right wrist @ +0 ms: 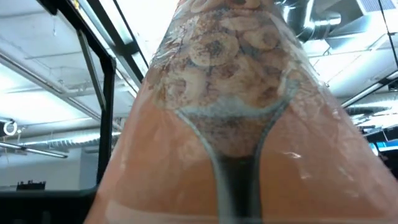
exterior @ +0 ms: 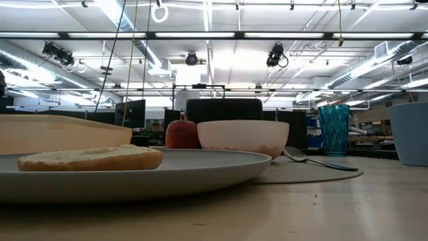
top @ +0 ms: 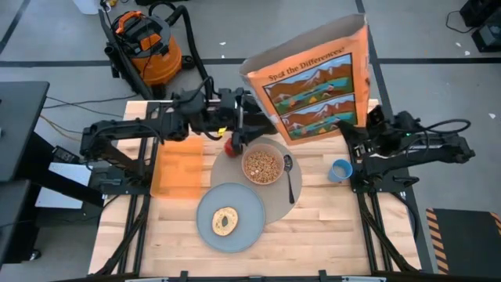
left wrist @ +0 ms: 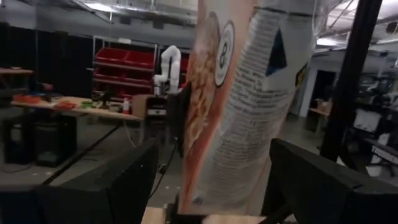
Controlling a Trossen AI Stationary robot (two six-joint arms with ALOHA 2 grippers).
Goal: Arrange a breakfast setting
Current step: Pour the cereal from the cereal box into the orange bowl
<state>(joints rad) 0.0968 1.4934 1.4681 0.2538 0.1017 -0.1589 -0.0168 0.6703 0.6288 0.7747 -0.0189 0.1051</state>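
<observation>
A pale wooden table [top: 313, 235] carries a round grey mat [top: 275, 205] at centre, an orange tray [top: 176, 166] at nine o'clock, a blue cup [top: 340, 170] at three, with the tall cereal box [top: 313, 78] held above it at one o'clock.

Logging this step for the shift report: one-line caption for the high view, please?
Both arms meet at the lifted orange cereal box behind the cereal-filled bowl, with bagel plated and spoon alongside.

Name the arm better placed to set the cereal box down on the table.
Right. Its hand grips the cereal box at its base, and its wrist view shows the box up close. The left hand sits open at the box's other corner.
</observation>
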